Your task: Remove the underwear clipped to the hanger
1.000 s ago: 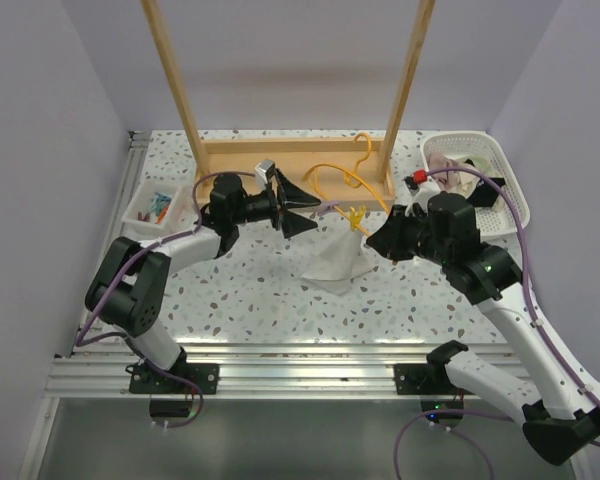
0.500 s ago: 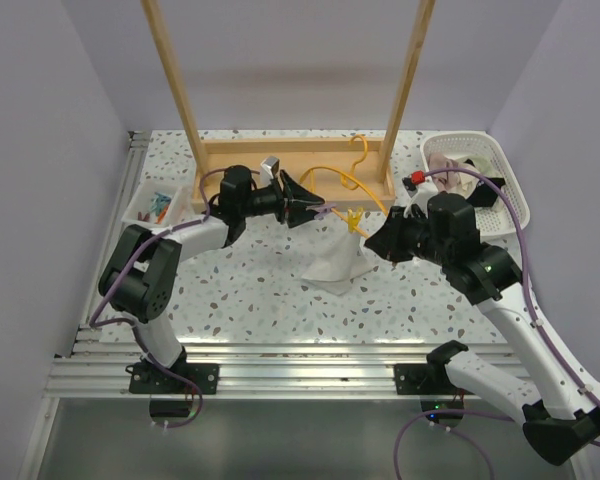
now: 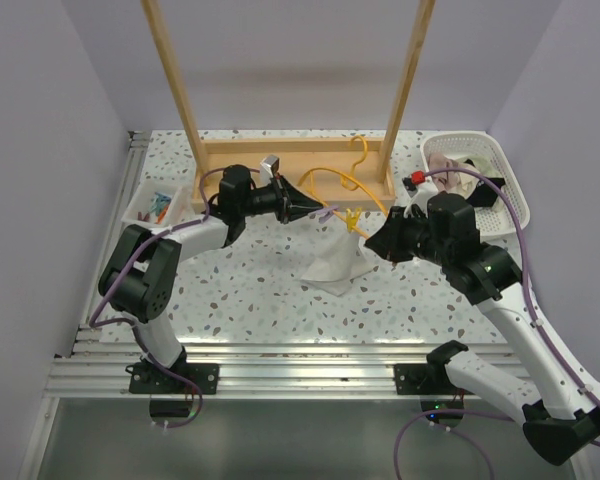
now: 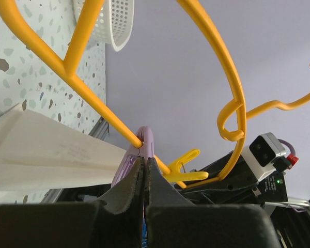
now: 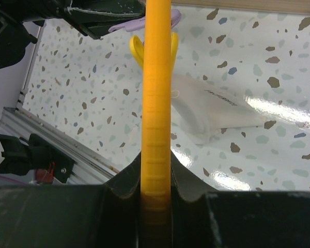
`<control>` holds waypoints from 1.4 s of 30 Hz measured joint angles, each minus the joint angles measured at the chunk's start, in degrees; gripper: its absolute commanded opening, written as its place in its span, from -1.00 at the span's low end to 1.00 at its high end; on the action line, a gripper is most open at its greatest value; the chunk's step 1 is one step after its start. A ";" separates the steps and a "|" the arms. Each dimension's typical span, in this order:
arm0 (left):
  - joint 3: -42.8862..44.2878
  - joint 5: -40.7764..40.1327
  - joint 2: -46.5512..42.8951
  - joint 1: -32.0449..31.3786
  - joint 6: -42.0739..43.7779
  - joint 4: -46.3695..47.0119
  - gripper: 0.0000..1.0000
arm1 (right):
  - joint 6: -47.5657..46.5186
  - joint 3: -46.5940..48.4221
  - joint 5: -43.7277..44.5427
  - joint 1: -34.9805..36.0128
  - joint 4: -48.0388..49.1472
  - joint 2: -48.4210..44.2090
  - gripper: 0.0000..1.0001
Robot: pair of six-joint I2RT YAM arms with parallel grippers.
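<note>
At the far left a small tray [image 3: 140, 212] of coloured pegs is sitting on the speckled table [image 3: 240, 295], near the left arm. The left arm is reaching rightwards in front of the wooden rack [image 3: 280, 160], and the left gripper [image 3: 315, 208] [image 4: 143, 163] is at the purple clip [image 3: 327, 210] [image 4: 147, 142] with its fingers shut against each other. That purple clip is biting onto one sloping arm of the hanger [image 3: 342, 174] [image 4: 88, 94], which is being held off the table with its hook pointing towards the rack. The wrist view is showing the underwear [image 4: 36, 150] running taut from the clip's mouth away to the left. Just to the right of the purple clip, a yellow clip [image 3: 355, 216] [image 4: 183, 161] is sitting on the same hanger arm. Below the two clips the underwear [image 3: 332, 265] [image 5: 217, 111] is hanging down in a white wedge, and its lower edge seems to be resting on the table, though the overhead angle is not making that certain. Further right, the right gripper [image 3: 373, 238] [image 5: 157, 181] is clamping the hanger [image 5: 157, 103] bar between its fingers, the yellow clip [image 5: 137, 51] and the purple clip [image 5: 144, 23] lying beyond along the bar. At the far right the white basket [image 3: 465, 137] [image 4: 116, 23] is holding pinkish cloths.
</note>
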 measured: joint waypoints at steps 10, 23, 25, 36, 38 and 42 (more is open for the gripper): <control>-0.79 0.04 -1.62 0.02 1.40 -1.29 0.14 | 0.15 0.00 1.25 0.15 0.26 0.02 -1.00; -1.57 0.17 -2.34 -0.09 1.57 -1.57 0.41 | 0.70 0.00 1.16 0.11 1.22 0.11 -1.00; -1.57 0.04 -2.27 -0.31 0.85 -1.05 0.41 | 1.20 -0.07 0.85 0.11 1.75 0.11 -1.00; -0.83 -0.39 -0.76 -2.25 -4.68 3.50 -0.60 | 3.52 -0.98 -0.59 0.11 5.16 0.13 -1.00; -0.83 -0.39 -0.76 -2.25 -5.03 4.35 -0.83 | 3.58 -0.98 -0.44 0.09 5.27 0.13 -1.00; -0.87 -0.42 -0.76 -2.12 -5.75 5.53 -1.00 | 3.61 -0.98 -0.02 0.09 5.22 0.13 -1.00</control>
